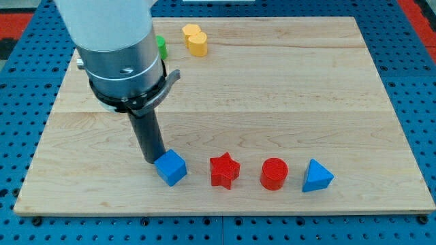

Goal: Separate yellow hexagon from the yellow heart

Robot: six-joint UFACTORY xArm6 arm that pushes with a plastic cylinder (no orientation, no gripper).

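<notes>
Along the view's bottom, the blue cube [171, 167], red star [224, 170], red cylinder [274, 173] and blue triangle [316, 176] are sitting in a row, and my tip [152, 161] is touching the cube's left side; going on this way is risking to push the wrong block. My rod is having no fingers, so nothing is opening or holding. At the view's top, the yellow heart [191, 32] and yellow hexagon [198, 43] are touching, well apart from my tip, beside a half-hidden green block [161, 46].

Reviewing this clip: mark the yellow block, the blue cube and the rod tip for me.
yellow block [195, 39]: camera view, top face, near the view's top.
blue cube [171, 167]: camera view, middle of its top face.
my tip [151, 160]: camera view, rod's very end, beside the cube's left.
</notes>
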